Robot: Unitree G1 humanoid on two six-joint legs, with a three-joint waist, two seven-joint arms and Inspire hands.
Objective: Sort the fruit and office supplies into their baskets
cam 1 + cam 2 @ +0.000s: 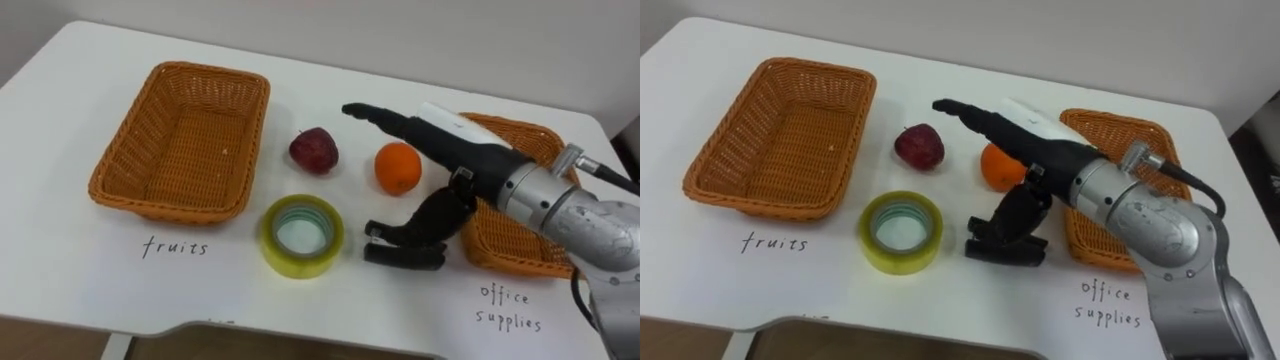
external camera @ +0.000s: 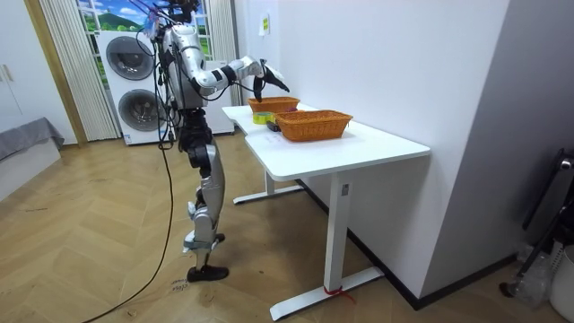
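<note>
Step in hand: approach for 1st pick; nothing in fruits basket yet.

- Desk (image 1: 70, 285) front edge: tape roll (image 1: 302, 235), lying flat.
- Just R of it: right hand (image 1: 432, 215), spread wide, fingers pointing forward, nearly level, holding nothing.
- Mid-desk: apple (image 1: 314, 150), orange (image 1: 398, 168).
- L side: fruits basket (image 1: 125, 150), empty.
- R edge: office supplies basket (image 1: 512, 252), partly under arm.

Next move, prob.: shift hand L over tape, close round rim, carry to R basket.

White table (image 1: 80, 270): wicker basket (image 1: 120, 160) by left edge, second basket (image 1: 530, 128) by right edge; apple (image 1: 314, 150), orange (image 1: 398, 167) between; tape roll (image 1: 300, 265) nearer front edge.
</note>
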